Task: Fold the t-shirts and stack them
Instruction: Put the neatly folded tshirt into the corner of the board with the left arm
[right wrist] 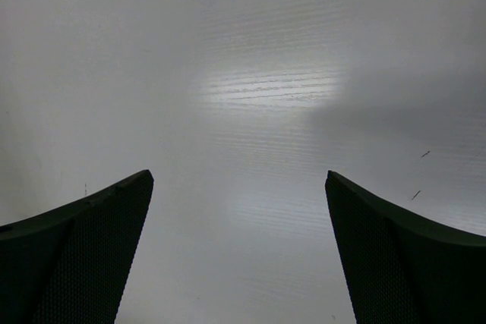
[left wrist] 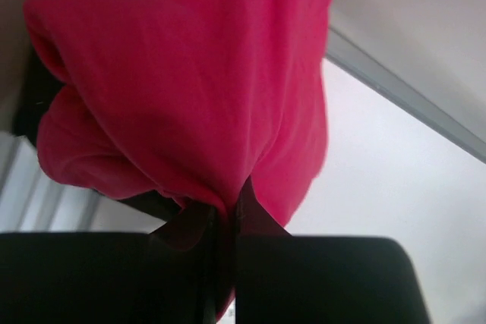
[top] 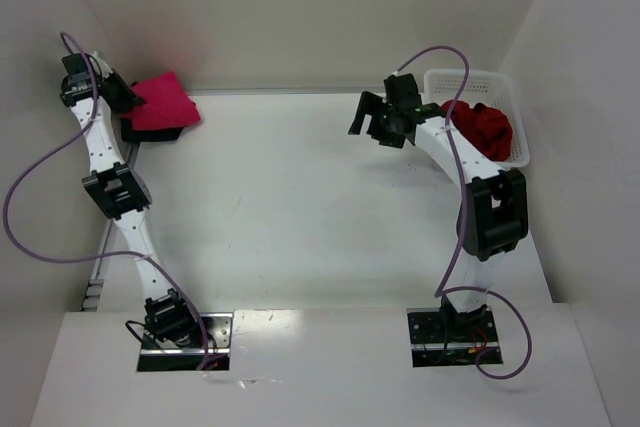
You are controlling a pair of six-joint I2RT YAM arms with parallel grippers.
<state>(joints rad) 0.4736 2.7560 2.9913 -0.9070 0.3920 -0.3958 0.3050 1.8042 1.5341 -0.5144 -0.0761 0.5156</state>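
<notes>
Left gripper [left wrist: 220, 218]: closed, fingers clamped on a bunched fold of the pink shirt [top: 162, 102]. This shirt sits in the upper left of the overhead view, by the back wall, lying over a black shirt [top: 152, 133] whose edge shows beneath it.

Right gripper [right wrist: 239, 180]: fingers spread wide apart, holding nothing, over the bare white table [top: 300, 207] right of centre in the upper part of the overhead view.

Dark red shirts [top: 485, 127]: crumpled, unfolded, inside the white basket [top: 470, 79] at the upper right, just beside the right arm.
</notes>
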